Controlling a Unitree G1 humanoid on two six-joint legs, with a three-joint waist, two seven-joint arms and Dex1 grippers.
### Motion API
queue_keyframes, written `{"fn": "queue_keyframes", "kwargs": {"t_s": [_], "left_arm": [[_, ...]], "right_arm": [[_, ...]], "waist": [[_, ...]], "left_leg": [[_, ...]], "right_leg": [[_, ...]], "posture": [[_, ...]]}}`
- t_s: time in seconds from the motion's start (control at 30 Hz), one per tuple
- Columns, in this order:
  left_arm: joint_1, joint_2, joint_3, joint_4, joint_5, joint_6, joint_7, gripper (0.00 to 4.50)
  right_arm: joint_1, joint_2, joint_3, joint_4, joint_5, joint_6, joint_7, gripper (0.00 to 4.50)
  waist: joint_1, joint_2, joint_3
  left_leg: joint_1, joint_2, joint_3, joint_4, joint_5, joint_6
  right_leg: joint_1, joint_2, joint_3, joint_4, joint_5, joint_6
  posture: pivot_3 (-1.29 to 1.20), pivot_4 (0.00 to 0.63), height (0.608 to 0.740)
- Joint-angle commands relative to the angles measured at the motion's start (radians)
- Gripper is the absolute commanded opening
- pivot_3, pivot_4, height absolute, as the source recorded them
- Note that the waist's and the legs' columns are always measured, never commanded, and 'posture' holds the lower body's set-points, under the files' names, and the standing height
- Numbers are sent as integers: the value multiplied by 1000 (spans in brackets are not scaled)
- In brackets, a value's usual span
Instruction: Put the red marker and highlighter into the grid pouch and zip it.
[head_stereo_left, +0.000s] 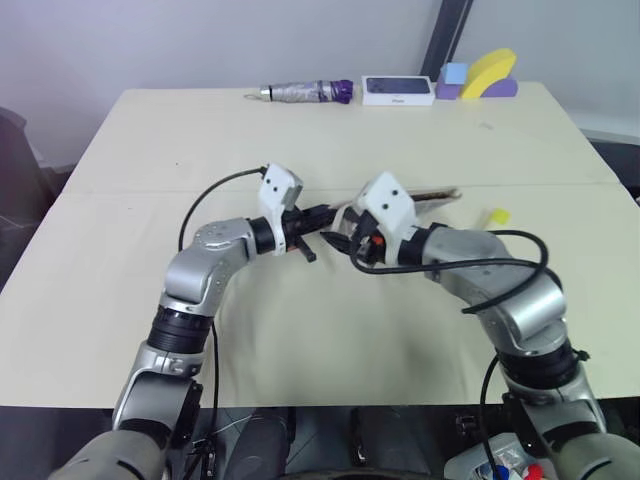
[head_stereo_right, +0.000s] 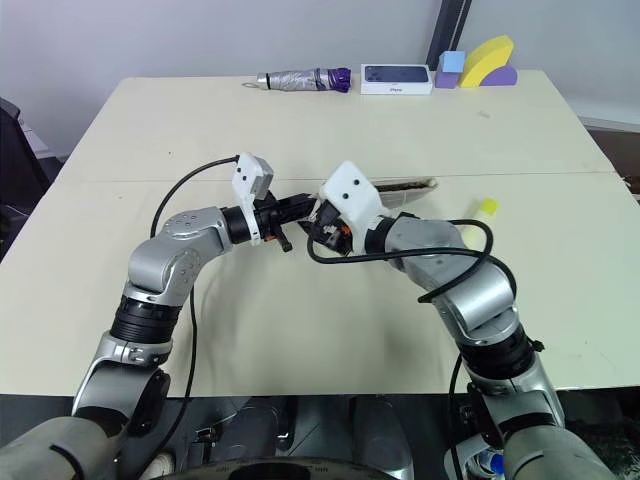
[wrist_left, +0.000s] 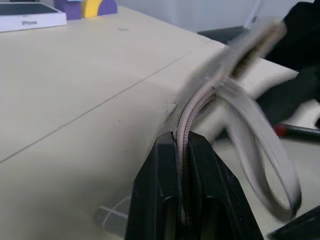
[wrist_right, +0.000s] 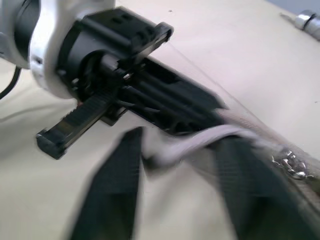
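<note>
Head views: both arms meet over the middle of the table (head_stereo_left: 120, 330). left gripper (head_stereo_left: 322, 213) points toward the right arm, fingers together, pinching the near end of the grid pouch (head_stereo_left: 432, 196). The pouch stretches away behind the right wrist, its mouth edge showing as a dark strip. right gripper (head_stereo_right: 310, 226) sits right against the left fingertips; can't read its finger gap from here. The highlighter (head_stereo_left: 497, 216) lies on the table just past the right forearm, well apart from the pouch. Far edge of the table: a folded umbrella (head_stereo_left: 305, 92), a white phone box (head_stereo_left: 398, 89), and a set of blue, yellow and purple blocks (head_stereo_left: 482, 75).

Left wrist view: black fingers (wrist_left: 160, 200) are clamped on a fold of grey pouch fabric, which runs up between them. A flat fabric loop (wrist_left: 265, 160) hangs off the pouch to one side. A slim dark pen with a red end, likely the red marker (wrist_left: 295, 131), lies on the table beyond the loop. Phone box and blocks visible at the far corner.

Right wrist view: the right fingers (wrist_right: 112, 185) stand apart, blurred, straddling the pouch end without closing on it. The left gripper is straight ahead, gripping the fabric. Zipper pull (wrist_right: 290, 165) sits on the pouch's edge.
</note>
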Motion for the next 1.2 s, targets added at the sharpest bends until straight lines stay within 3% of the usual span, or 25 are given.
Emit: {"fn": "queue_keyframes", "kwargs": {"t_s": [0.03,0.23,0.43,0.7,0.97,1.1,1.2], "left_arm": [[-5,1,6,-13,3,-11,6,0],[-8,-23,19,-5,8,-26,52,0],[-18,-48,28,14,14,-47,95,0],[-27,-61,32,36,20,-57,124,0],[-47,-15,-20,91,130,-176,118,0],[-64,-29,-50,147,213,-293,148,0],[-83,-59,-69,186,276,-379,194,0]], "right_arm": [[2,-34,-70,-59,13,15,-3,4390],[7,20,-178,-58,55,125,-74,4390],[14,-9,-169,-64,40,99,-83,4390],[72,-117,-141,-74,-5,-50,-30,4390],[259,-314,-334,45,-60,-54,-20,4390],[308,-276,-408,135,-104,-6,-123,4390],[291,-178,-478,202,-102,40,-206,4390]], "waist": [[-1,0,0],[-1,0,0],[0,0,0],[1,0,0],[22,0,0],[26,-1,0],[24,-1,0]], "left_leg": [[0,0,0,0,0,0],[0,0,0,0,0,0],[0,0,0,0,0,0],[0,0,0,0,0,0],[0,0,1,0,0,0],[0,0,2,0,0,1],[0,0,2,0,0,1]], "right_leg": [[0,0,0,0,0,0],[0,0,0,0,0,0],[0,0,0,0,0,0],[0,0,0,0,0,0],[1,0,0,-2,0,0],[2,0,0,-2,0,0],[2,0,0,-2,0,0]], "posture": [[0,150,740],[0,150,740],[0,150,740],[0,150,740],[0,150,740],[0,150,740],[0,150,740]]}}
